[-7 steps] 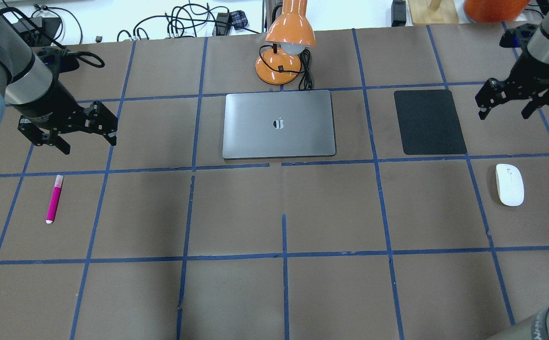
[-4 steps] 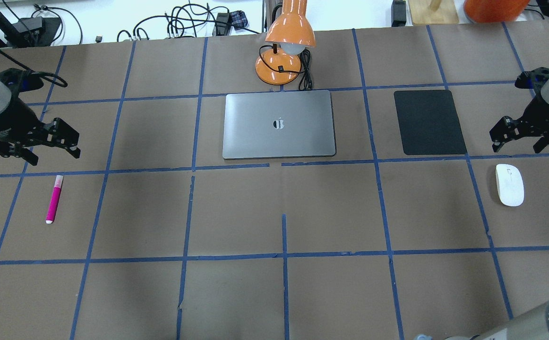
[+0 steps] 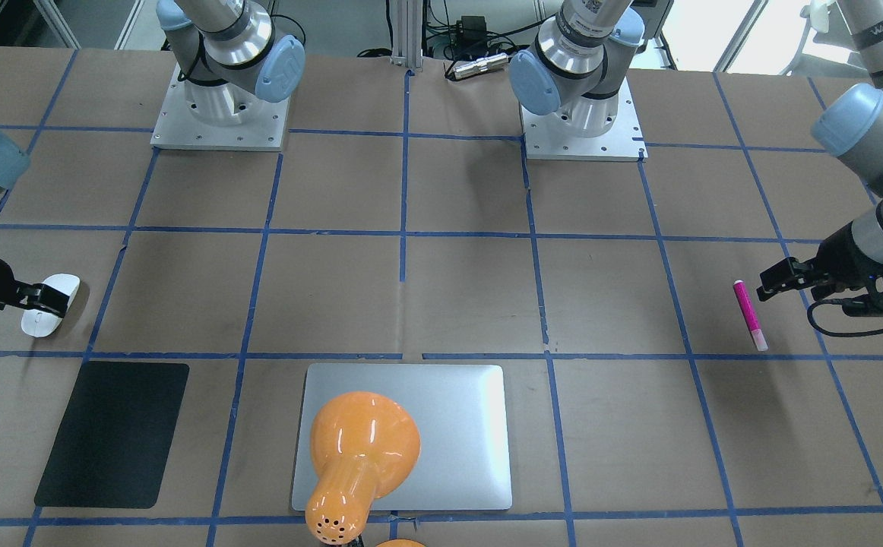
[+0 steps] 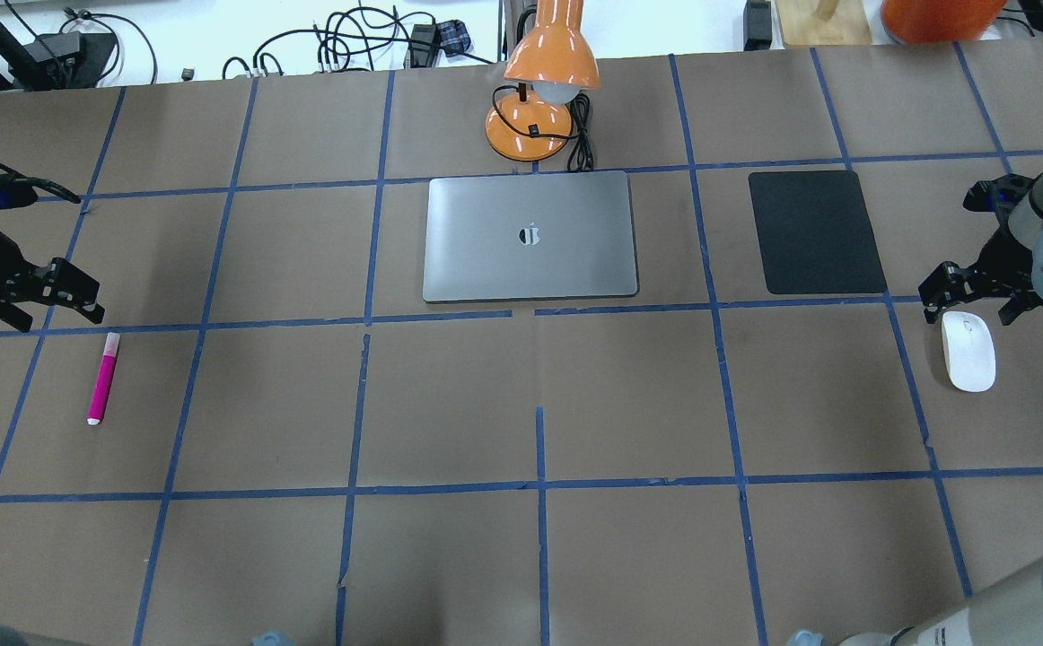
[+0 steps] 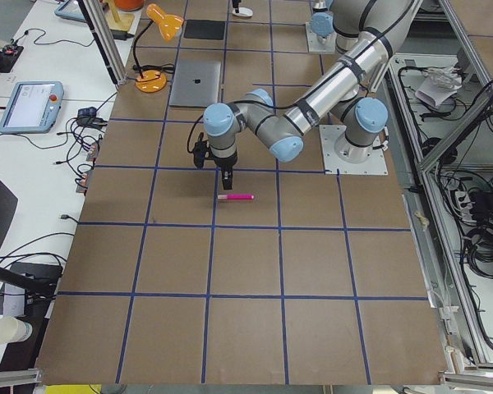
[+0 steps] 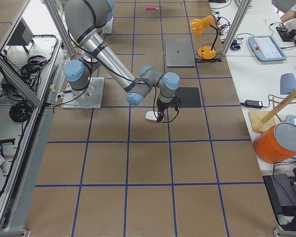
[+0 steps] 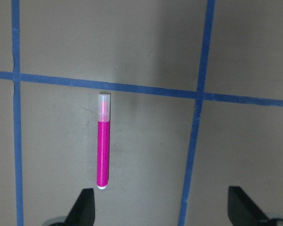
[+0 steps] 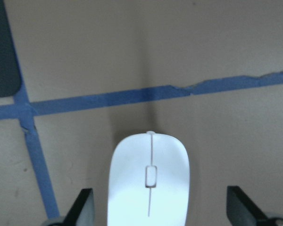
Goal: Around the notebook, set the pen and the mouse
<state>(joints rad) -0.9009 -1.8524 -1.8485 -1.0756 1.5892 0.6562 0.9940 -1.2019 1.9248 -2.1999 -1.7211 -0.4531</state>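
Note:
The magenta pen (image 4: 102, 377) lies on the brown table at the left, pale cap toward the far side. Just beyond the cap hovers my left gripper (image 4: 53, 316), open. In the left wrist view the pen (image 7: 103, 148) sits ahead of the left finger (image 7: 84, 209). The white mouse (image 4: 968, 352) rests at the right. My right gripper (image 4: 970, 305) is open over its far end. Its fingers (image 8: 82, 207) stand wide on either side of the mouse (image 8: 148, 188) without touching. The silver notebook (image 4: 530, 236) lies closed at the far middle.
An orange desk lamp (image 4: 544, 90) stands right behind the notebook and leans over it. A black mat (image 4: 815, 231) lies between the notebook and the mouse. Cables run along the far edge. Both arm bases (image 3: 217, 114) sit on the robot's side.
Both grippers have dropped lower and come nearer. The left moved out to the left, ending by the pen's cap. The right came down onto the mouse's far end. Both stay open.

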